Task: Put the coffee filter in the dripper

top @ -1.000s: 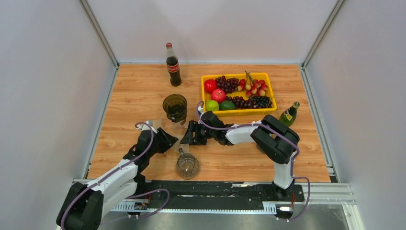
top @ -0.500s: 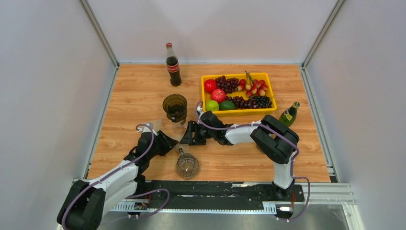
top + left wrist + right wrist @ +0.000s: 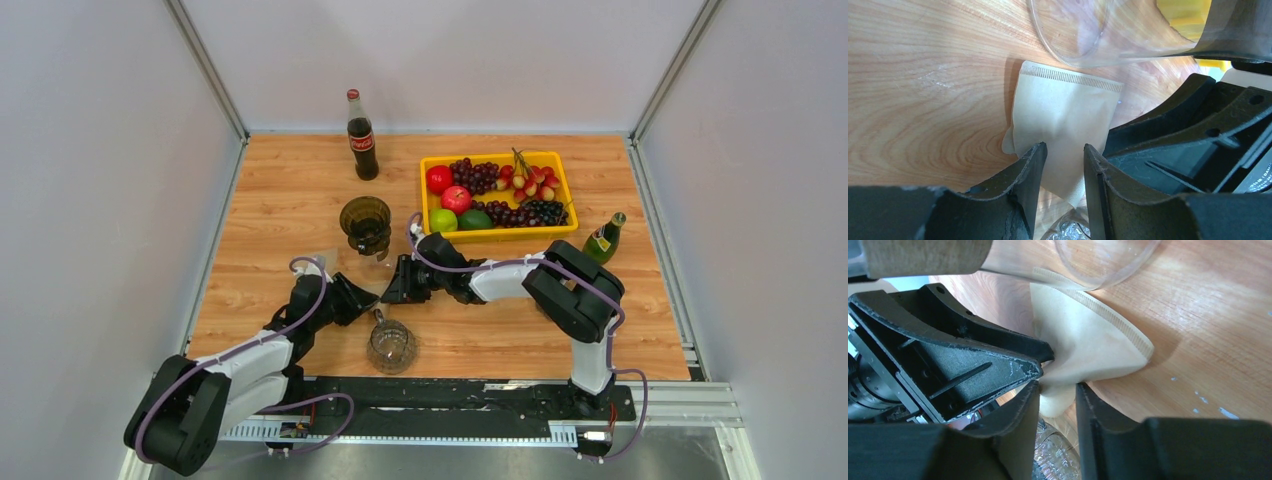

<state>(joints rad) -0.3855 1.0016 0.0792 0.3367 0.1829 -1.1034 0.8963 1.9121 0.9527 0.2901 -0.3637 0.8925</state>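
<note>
The beige paper coffee filter lies on the wooden table between my two grippers, puffed up at one side. My left gripper has its jaws part-way apart with the paper just beyond the fingertips. My right gripper faces it and is closing its still-parted fingers around the filter's near corner. The dripper, olive-tinted glass, stands upright just beyond both grippers. A clear glass rim overlaps the filter's far edge.
A clear glass carafe stands just in front of the grippers. A yellow tray of fruit is behind the right arm. A cola bottle stands at the back and a green bottle at the right.
The right gripper's jaws have narrowed around the filter's corner. The left gripper has edged right toward it and its jaws have drawn in slightly.
</note>
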